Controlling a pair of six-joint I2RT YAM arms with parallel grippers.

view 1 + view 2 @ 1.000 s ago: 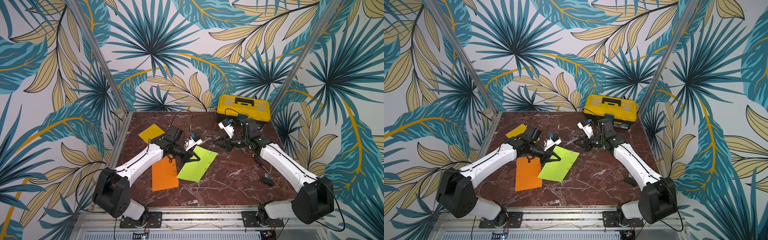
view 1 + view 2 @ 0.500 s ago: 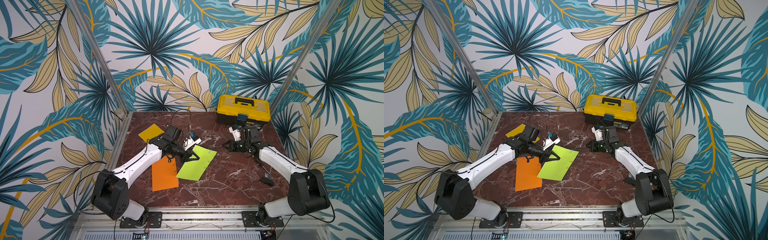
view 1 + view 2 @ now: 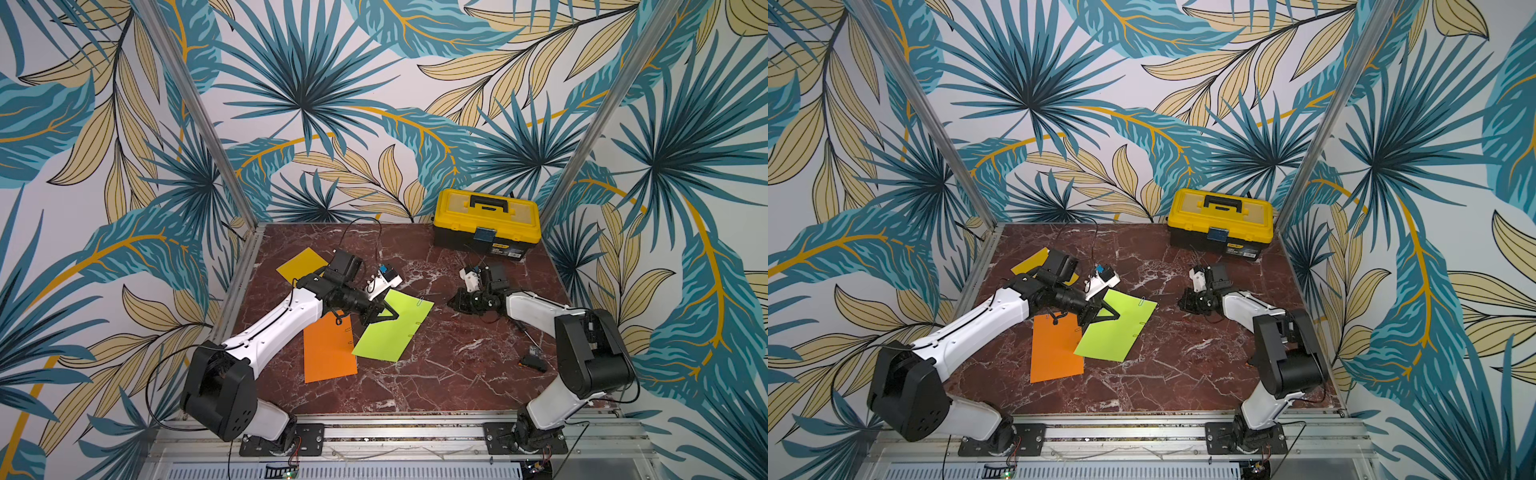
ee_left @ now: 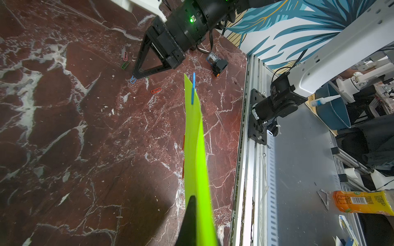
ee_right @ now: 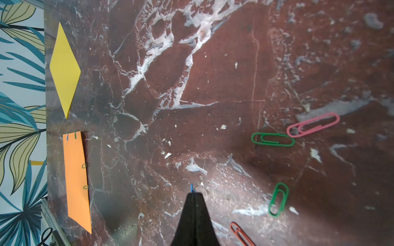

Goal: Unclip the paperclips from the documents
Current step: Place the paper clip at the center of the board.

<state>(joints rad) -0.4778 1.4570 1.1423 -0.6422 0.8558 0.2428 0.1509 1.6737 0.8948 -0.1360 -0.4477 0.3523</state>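
Overhead, both top views show the left claw (image 3: pixel 390 316) clamped on the green sheet (image 3: pixel 395 338) at the edge facing its own arm. The green sheet is held up in the air, the orange sheet (image 3: pixel 328 357) lies on the worktop (image 3: pixel 436 374). The yellow sheet (image 3: pixel 297 264) lies beyond the green sheet, partly under the left arm. The right claw (image 3: pixel 455 303) hangs low over bare stone, well apart from the green sheet on its toolbox (image 3: pixel 486 220) side. From the left wrist the green sheet (image 4: pixel 197 159) shows edge-on, pinched between closed fingers (image 4: pixel 189 221), with a blue clip (image 4: pixel 193 89) gripping its far end. Past that end the right claw (image 4: pixel 145 70) is pressed together, the held clip (image 4: pixel 133 80) poking from its tip among loose clips (image 4: pixel 156 91) off the sheet. From the right wrist the claw (image 5: pixel 194 194) is closed on that thin blue wire (image 5: pixel 192 188), green, pink and red loose clips (image 5: pixel 273 139) lie just beside it, and the orange sheet (image 5: pixel 76 181) carries small clips along two edges. The step in hand looks like setting the held clip down with the loose ones. It is best released low over bare stone, clear of every sheet, so it cannot bounce back onto paper. The next pull probably suits the blue clip, slid off along its own length while the left claw steadies the green sheet, since lifting could tear the paper.
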